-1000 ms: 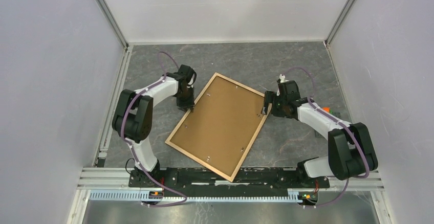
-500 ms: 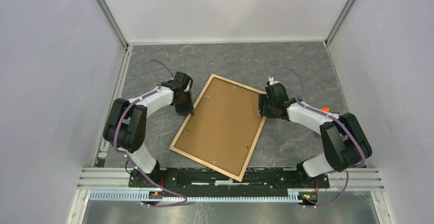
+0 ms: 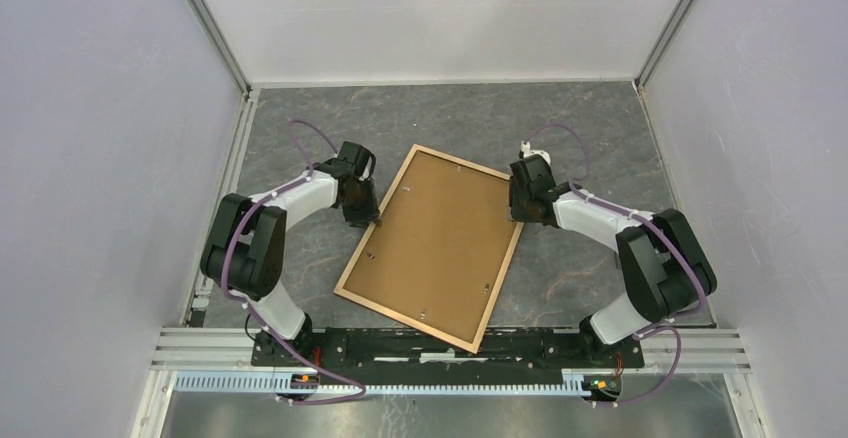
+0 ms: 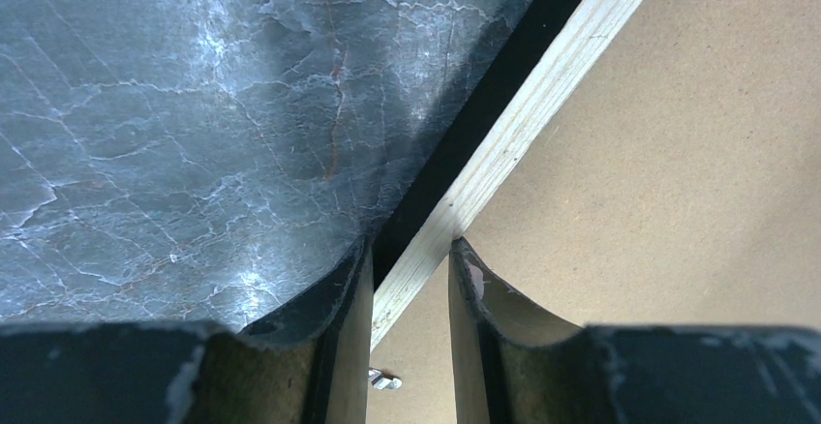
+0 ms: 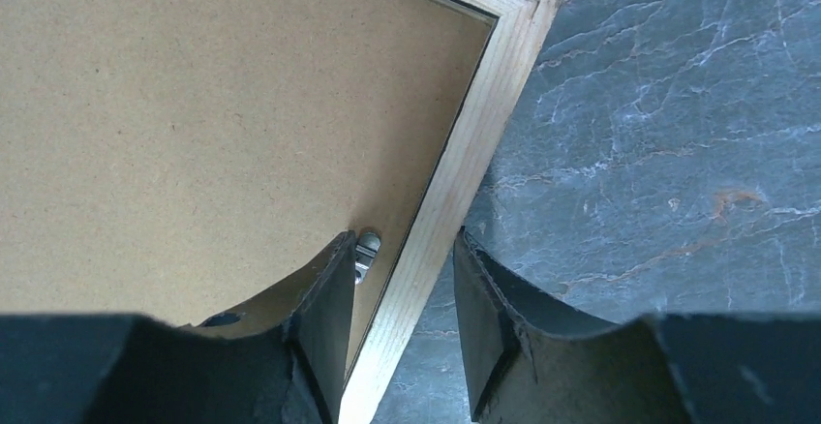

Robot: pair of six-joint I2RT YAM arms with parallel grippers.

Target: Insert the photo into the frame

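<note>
The frame point(image 3: 468, 163) lies back-up and slanted on the grey table, its light wood rails around a plain brown backing board point(image 3: 435, 238) held by small metal clips. The photo is not in view. My left gripper point(image 3: 372, 220) straddles the frame's left rail; in the left wrist view point(image 4: 409, 242) the narrow jaws sit either side of the rail point(image 4: 542, 85), touching it. My right gripper point(image 3: 518, 213) straddles the right rail near the far right corner; in the right wrist view point(image 5: 405, 235) the jaws are part open round the rail point(image 5: 474, 124) beside a clip point(image 5: 366, 250).
White walls enclose the table on three sides, with metal posts at the back corners. A slotted metal rail point(image 3: 450, 343) with both arm bases runs along the near edge; the frame's near corner reaches it.
The frame has turned a little, its near corner swinging right and its left corner nearer. The right gripper has shifted up and left along the right rail; the left arm has folded in slightly.
</note>
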